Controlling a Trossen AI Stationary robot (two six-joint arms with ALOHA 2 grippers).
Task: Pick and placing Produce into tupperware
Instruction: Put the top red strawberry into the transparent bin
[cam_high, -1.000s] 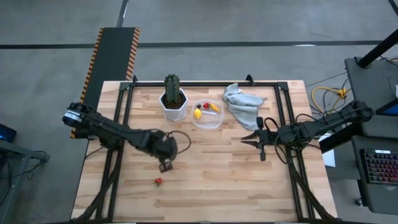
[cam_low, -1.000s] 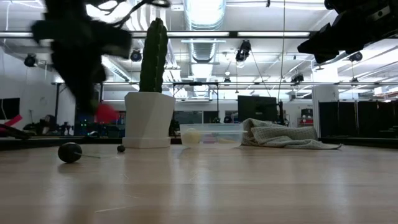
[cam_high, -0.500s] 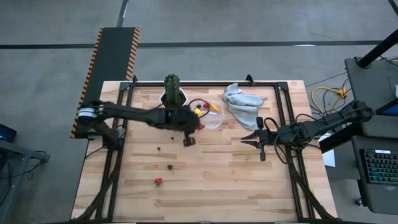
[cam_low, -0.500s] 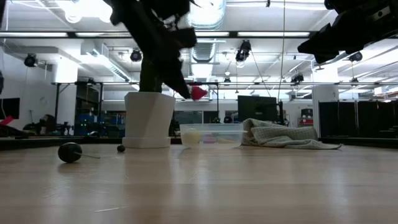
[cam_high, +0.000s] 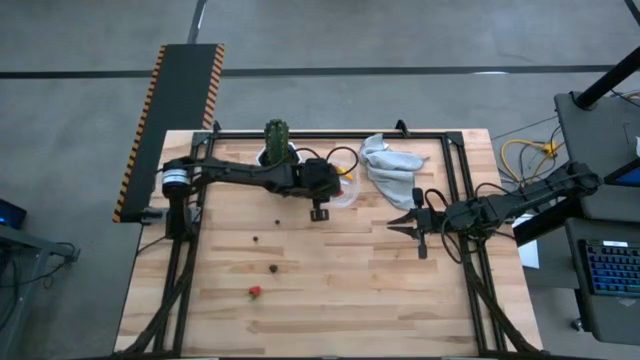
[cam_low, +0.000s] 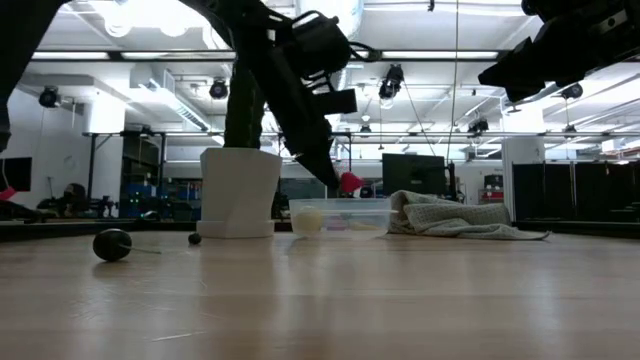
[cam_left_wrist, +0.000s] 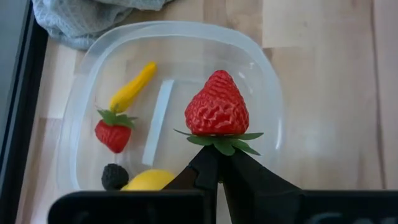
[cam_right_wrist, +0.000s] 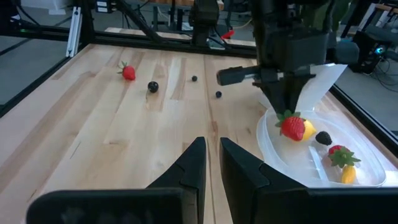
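Note:
My left gripper (cam_left_wrist: 217, 167) is shut on a red toy strawberry (cam_left_wrist: 217, 112) and holds it just above the clear tupperware (cam_left_wrist: 267, 81). The tupperware contains a yellow-orange stick (cam_left_wrist: 132, 87), a small strawberry (cam_left_wrist: 113, 132), a dark berry (cam_left_wrist: 113, 176) and a lemon (cam_left_wrist: 149, 180). In the high view the left arm covers much of the tupperware (cam_high: 351, 196). Loose on the wood lie another strawberry (cam_high: 254, 291) and dark berries (cam_high: 274, 267). My right gripper (cam_high: 396, 222) waits at the table's right, its fingers nearly together, holding nothing. My left gripper pinches the strawberry's green leafy cap (cam_left_wrist: 222, 143) between its two fingertips. The fingers slant down from the table's left. The red body sticks out beyond the fingertips, lifted clear above the inside of the tupperware (cam_right_wrist: 273, 155).
A cactus in a white pot (cam_high: 279, 152) stands just left of the tupperware, close to the left arm. A crumpled grey cloth (cam_high: 388, 165) lies to its right. Small dark berries (cam_right_wrist: 218, 94) dot the middle of the table.
My left gripper has swung from the table's near-left part toward the far right, to the tupperware, rolling its wrist on the way. It has stayed shut on the strawberry, which now hangs over the tupperware.

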